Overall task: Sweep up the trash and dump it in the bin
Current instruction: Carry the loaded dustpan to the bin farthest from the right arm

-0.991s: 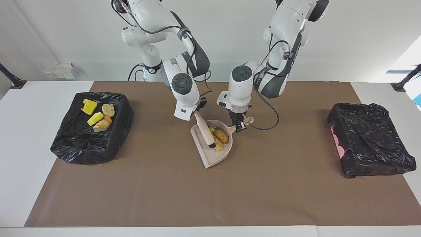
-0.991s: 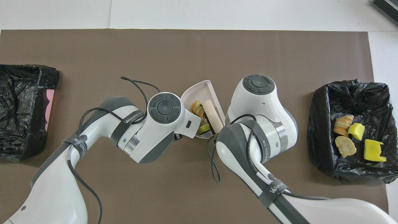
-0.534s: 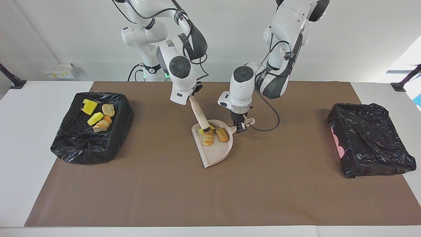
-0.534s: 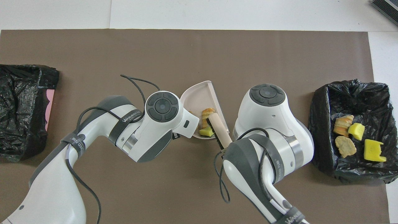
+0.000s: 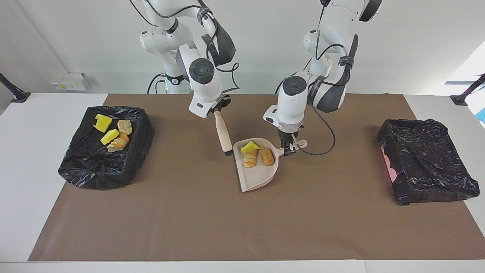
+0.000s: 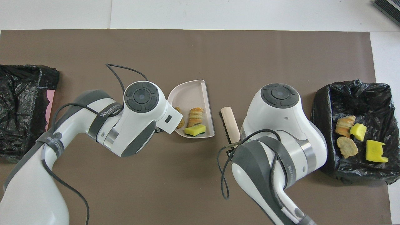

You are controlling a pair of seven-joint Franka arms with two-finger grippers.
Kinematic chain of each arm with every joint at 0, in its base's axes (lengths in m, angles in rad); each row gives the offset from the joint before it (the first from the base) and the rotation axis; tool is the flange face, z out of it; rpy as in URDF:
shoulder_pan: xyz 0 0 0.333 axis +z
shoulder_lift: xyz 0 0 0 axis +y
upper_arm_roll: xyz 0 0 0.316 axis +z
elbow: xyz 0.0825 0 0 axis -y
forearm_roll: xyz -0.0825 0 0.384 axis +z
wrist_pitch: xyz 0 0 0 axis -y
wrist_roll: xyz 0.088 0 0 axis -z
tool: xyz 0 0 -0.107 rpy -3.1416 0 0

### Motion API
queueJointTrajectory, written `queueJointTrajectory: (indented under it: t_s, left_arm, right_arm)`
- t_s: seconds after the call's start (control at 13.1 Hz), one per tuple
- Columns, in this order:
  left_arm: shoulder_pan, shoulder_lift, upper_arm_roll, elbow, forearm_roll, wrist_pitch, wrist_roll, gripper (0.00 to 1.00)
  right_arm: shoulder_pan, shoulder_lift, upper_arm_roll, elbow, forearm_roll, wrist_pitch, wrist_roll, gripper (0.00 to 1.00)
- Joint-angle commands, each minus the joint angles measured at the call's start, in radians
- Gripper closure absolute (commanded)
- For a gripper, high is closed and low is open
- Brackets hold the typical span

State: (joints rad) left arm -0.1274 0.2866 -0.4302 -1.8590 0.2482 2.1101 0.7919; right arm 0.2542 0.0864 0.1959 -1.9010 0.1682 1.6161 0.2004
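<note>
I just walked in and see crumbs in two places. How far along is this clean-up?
Four scraps already lie in the black-lined bin at the right arm's end. Three more sit in the beige dustpan, which the left tool holds by its handle; the right tool holds the brush beside it. None shows loose on the mat. Left: tip the pan into a bin.

I read one marking only: a black band (image 6: pixel 104 112) around the left arm's forearm carries white capitals starting "WANJEED", with the rest cut off where the band curves away. The right arm wears a similar band (image 6: pixel 282 167), but I can't make out its lettering from here.
</note>
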Motion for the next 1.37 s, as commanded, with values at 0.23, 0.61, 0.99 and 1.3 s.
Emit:
queueJointTrajectory:
  t_s: [0.23, 0.61, 0.99, 1.3]
  left_arm:
    - [0.009, -0.190, 0.190, -0.037, -0.128, -0.126, 0.379, 1.00]
    - [0.008, -0.305, 0.476, -0.022, -0.243, -0.246, 0.680, 1.00]
    - [0.009, -0.310, 0.818, 0.069, -0.308, -0.361, 0.883, 1.00]
    - [0.011, -0.268, 1.011, 0.127, -0.253, -0.282, 1.027, 1.00]
  right_arm:
    - [0.101, -0.060, 0.013, -0.035, -0.012, 0.051, 0.292, 1.00]
    - [0.270, -0.045, 0.014, -0.059, 0.040, 0.135, 0.439, 1.00]
    - [0.382, 0.054, 0.014, -0.059, 0.056, 0.273, 0.557, 1.00]
    - [0.471, 0.126, 0.014, -0.079, 0.056, 0.379, 0.608, 1.00]
